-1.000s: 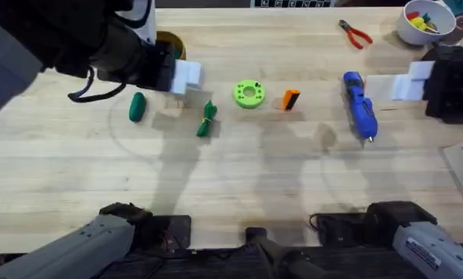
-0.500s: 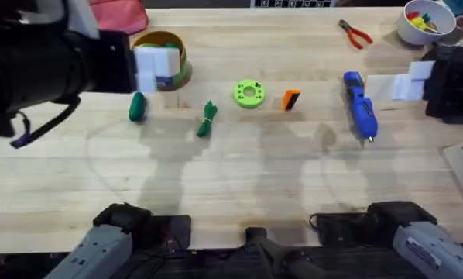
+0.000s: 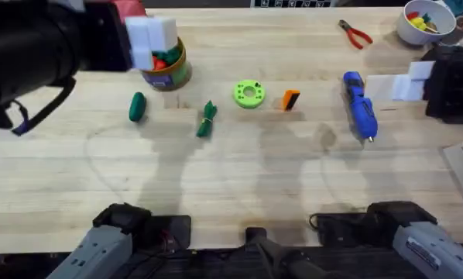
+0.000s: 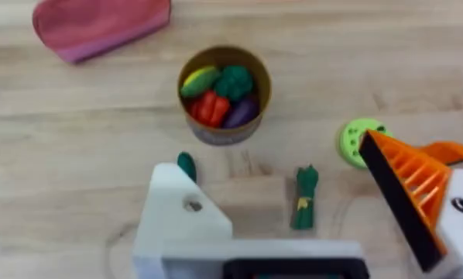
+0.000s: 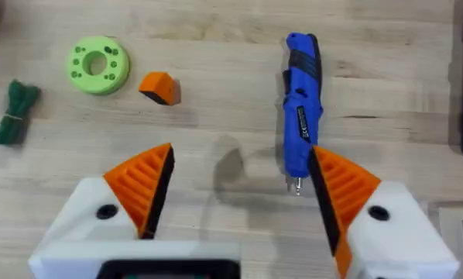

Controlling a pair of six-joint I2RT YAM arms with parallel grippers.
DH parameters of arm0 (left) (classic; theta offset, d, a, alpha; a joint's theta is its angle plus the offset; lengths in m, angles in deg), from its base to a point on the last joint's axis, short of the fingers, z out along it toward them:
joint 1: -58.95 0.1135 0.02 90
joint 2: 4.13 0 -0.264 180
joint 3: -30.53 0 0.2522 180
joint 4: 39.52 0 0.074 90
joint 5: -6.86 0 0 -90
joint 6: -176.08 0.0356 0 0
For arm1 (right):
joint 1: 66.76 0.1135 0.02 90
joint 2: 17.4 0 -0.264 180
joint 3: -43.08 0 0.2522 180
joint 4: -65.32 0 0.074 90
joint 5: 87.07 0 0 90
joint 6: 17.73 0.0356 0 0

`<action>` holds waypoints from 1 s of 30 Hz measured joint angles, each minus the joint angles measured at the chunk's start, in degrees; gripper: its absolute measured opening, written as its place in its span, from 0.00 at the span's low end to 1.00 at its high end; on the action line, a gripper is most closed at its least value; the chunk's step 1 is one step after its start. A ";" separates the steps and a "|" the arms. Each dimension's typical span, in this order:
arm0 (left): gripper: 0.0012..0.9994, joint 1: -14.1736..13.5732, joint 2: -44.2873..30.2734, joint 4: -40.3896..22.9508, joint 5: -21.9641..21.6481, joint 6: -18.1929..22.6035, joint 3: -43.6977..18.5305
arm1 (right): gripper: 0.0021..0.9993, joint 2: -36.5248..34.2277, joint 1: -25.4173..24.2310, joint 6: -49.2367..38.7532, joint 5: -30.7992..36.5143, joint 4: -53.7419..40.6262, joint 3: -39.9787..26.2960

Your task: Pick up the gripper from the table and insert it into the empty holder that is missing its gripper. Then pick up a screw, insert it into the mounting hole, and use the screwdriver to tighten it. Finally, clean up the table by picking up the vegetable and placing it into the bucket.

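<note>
The orange gripper (image 3: 291,99) (image 5: 159,87) lies mid-table beside a green ring (image 3: 249,94). The blue screwdriver (image 3: 360,105) (image 5: 301,108) lies to its right. My left gripper (image 3: 150,39) (image 4: 270,178) hovers open over the bucket (image 3: 166,66) (image 4: 225,93). One of its tips is the bare white holder (image 4: 177,225) with a small hole; the other carries an orange pad. Two green vegetables (image 3: 137,106) (image 3: 207,118) lie in front of the bucket. My right gripper (image 3: 409,81) (image 5: 241,155) is open and empty at the right, above the screwdriver's tip. No screw can be made out.
Red pliers (image 3: 355,33) and a white bowl (image 3: 425,22) sit at the far right. A pink cloth (image 4: 100,27) lies beyond the bucket. A black fixture (image 3: 452,81) stands at the right edge.
My left arm has swung back and left, from above the green vegetables to over the bucket, which now shows. The right arm and the objects on the table have stayed put.
</note>
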 joint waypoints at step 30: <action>0.99 11.88 23.67 44.65 12.64 2.54 39.58 | 0.99 0.01 0.00 0.00 0.00 0.00 0.00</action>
